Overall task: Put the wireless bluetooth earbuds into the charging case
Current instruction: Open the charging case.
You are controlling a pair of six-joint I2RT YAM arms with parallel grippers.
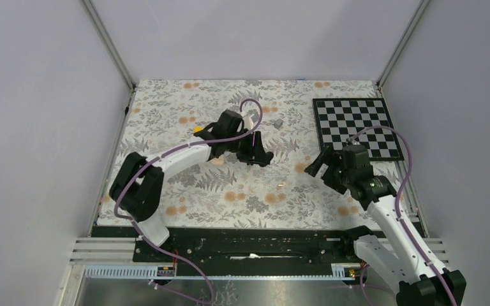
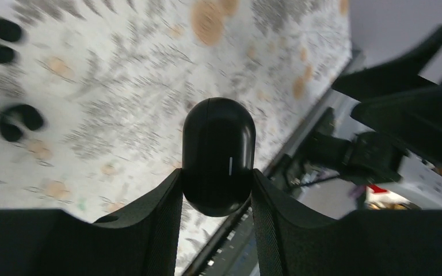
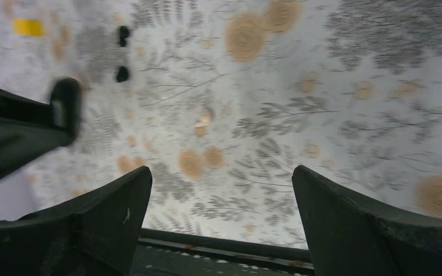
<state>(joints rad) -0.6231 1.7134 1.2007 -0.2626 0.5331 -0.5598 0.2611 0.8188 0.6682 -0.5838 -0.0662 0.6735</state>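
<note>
The charging case [image 2: 218, 152] is a black oval pod with a short pale line on its face. My left gripper [image 2: 216, 173] is shut on it, one finger on each side, above the floral mat near the table's middle [image 1: 259, 156]. Two small black earbuds [image 2: 0, 37] [image 2: 20, 121] lie on the mat at the left of the left wrist view, apart from the case. The right wrist view shows both earbuds [image 3: 124, 34] [image 3: 122, 73] beyond the held case [image 3: 66, 109]. My right gripper [image 3: 221, 172] stands wide open over bare mat, empty, right of the case [image 1: 322, 162].
A small grey block [image 1: 277, 122] lies behind the left gripper. A yellow piece [image 1: 198, 129] sits beside the left arm. A checkerboard [image 1: 357, 127] covers the back right of the mat. The black rail [image 1: 249, 239] runs along the near edge.
</note>
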